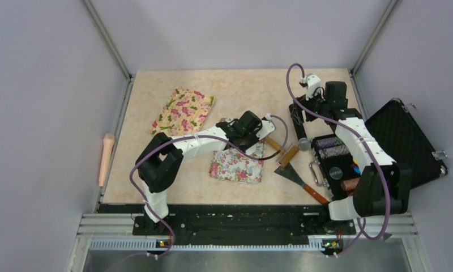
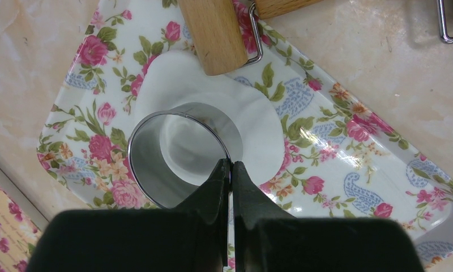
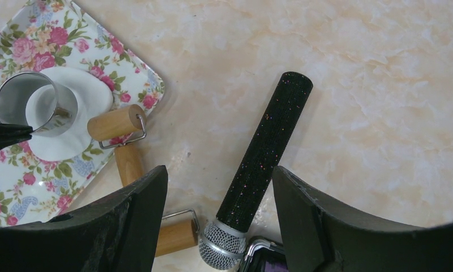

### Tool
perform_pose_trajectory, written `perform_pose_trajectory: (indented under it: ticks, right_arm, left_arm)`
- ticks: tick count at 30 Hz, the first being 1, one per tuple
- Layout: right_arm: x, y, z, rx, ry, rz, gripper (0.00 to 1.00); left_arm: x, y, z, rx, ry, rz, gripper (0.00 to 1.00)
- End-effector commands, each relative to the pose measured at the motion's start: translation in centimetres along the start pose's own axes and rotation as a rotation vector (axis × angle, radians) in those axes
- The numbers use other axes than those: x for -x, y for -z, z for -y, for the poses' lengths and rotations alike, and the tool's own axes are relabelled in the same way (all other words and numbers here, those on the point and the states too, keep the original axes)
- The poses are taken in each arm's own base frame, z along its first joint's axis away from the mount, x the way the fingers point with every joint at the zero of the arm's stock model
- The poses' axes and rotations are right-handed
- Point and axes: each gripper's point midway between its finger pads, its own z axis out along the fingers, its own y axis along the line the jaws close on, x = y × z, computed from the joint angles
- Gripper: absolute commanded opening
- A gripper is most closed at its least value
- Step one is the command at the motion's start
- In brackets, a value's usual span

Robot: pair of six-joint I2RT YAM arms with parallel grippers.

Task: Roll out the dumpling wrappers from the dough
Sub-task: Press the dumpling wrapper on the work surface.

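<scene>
The thin white dough sheet [image 2: 258, 130] lies on a flowered rectangular tray [image 2: 354, 147] near the middle of the table. A round shiny metal cutter ring [image 2: 138, 170] stands on it, and the left gripper [image 2: 231, 167] pinches the ring's wall. Further right, the right gripper [image 3: 218, 173] hangs open above a black glittering microphone [image 3: 264, 147].

A metal ring cutter [image 2: 150, 170] stands on the floral tray [image 2: 349, 141] and a black microphone [image 3: 266, 144] lies nearby on the table [image 3: 371, 85].
</scene>
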Motion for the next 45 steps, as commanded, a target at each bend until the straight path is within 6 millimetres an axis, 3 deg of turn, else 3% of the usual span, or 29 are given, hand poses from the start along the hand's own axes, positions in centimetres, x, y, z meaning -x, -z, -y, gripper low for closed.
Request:
perform_pose_trajectory:
  ticks: [1,20,30,32,37,41,43,45]
  right_arm:
    - [1.7,1.0,0.0,-0.006,0.01,0.065,0.67]
    - [1.7,1.1,0.0,-0.006,0.011,0.067,0.67]
    - [1.6,1.0,0.1,-0.005,0.009,0.064,0.67]
    - [1.6,0.9,0.0,-0.001,0.009,0.063,0.67]
    - [1.5,0.9,-0.7,0.034,0.009,0.07,0.67]
    - [1.7,0.8,-1.8,0.095,-0.003,0.09,0.67]
    - [2.1,0.8,-2.5,0.134,-0.021,0.107,0.68]
    - [2.6,0.9,-3.5,0.185,-0.041,0.131,0.68]
  left_arm:
    - [1.4,0.8,0.0,0.003,0.003,0.039,0.04]
    - [0.6,1.8,0.3,-0.011,0.003,0.036,0.11]
    - [1.3,2.1,-0.3,0.019,0.01,0.058,0.44]
    - [1.8,2.6,-0.6,0.034,0.014,0.076,0.55]
    - [4.0,5.7,-2.2,0.095,0.035,0.173,0.78]
    - [5.5,8.6,-3.7,0.105,0.09,0.262,0.8]
    - [5.5,9.6,-5.1,0.101,0.144,0.287,0.88]
    - [4.7,9.9,-7.3,0.1,0.214,0.298,0.88]
